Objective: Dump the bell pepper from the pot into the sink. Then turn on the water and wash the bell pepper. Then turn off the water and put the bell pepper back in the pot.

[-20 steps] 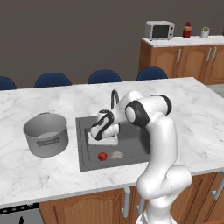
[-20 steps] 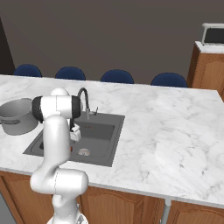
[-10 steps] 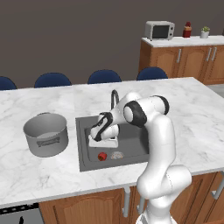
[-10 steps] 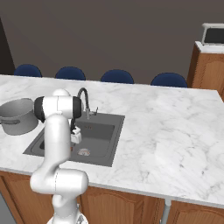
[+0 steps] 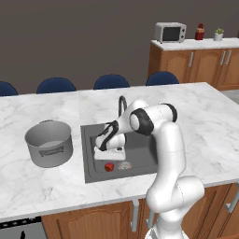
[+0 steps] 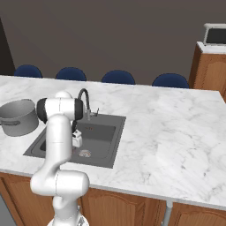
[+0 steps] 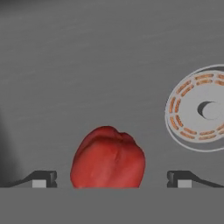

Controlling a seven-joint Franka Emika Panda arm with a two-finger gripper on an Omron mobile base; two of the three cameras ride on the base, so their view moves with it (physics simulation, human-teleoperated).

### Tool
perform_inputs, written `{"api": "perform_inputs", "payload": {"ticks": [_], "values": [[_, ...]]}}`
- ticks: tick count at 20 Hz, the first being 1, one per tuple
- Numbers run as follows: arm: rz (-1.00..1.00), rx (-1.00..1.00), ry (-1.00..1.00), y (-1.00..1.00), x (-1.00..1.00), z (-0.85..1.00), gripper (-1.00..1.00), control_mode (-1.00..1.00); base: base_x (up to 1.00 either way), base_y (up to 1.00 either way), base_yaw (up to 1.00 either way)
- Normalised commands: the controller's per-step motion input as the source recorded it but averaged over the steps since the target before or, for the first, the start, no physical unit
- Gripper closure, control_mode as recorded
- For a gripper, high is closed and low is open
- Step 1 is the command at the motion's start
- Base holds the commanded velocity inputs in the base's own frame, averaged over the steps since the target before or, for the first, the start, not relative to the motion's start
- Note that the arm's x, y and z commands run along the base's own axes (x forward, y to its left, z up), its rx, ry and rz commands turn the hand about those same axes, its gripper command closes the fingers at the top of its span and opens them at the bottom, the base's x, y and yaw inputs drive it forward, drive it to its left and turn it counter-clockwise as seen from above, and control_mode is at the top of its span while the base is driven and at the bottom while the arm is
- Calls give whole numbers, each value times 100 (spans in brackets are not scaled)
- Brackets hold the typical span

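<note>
Small red rounded bell pepper (image 7: pixel 107 158) lying on the floor of the dark grey rectangular recessed sink (image 5: pixel 91 172), toward its front, just beside the pale round drain (image 7: pixel 199 109) and apart from it. Stem not discernible, so pointing direction unclear; body roughly as tall as wide in the hand view, no marked long axis. Seen from the left base view as a red dot (image 5: pixel 109 166) left of the drain (image 5: pixel 124 165). White arm bent over the basin from the front counter edge, elbow high, forearm reaching down and leftward, hand low inside the sink. Two-finger gripper (image 7: pixel 111 179) spread fully wide, grasping nothing, one dark tip on each side of the pepper with clear gaps both sides, pepper centred between them. Large grey metal straight-sided stockpot (image 5: pixel 48 143) upright on the white marble counter (image 5: pixel 200 121) left of the sink, well apart from the pepper. Slim dark gooseneck faucet (image 6: pixel 84 102) at the back rim. Against half a second earlier: hand slightly lower toward the pepper; pot and pepper unmoved.
</note>
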Motion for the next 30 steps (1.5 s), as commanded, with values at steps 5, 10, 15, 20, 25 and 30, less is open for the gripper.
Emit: {"api": "perform_inputs", "payload": {"ticks": [5, 10, 15, 20, 25, 30], "values": [[0, 0, 9, 6, 0, -18, -100, -100, 0, 0, 0], [0, 0, 9, 4, 0, -18, -100, -100, 0, 0, 0], [0, 0, 9, 6, 0, -20, -100, -100, 0, 0, 0], [0, 0, 9, 6, 0, -16, -100, -100, 0, 0, 0], [0, 0, 7, 4, 0, -12, 100, -100, 0, 0, 0], [0, 0, 5, 0, -3, -4, 100, -100, 0, 0, 0]]}}
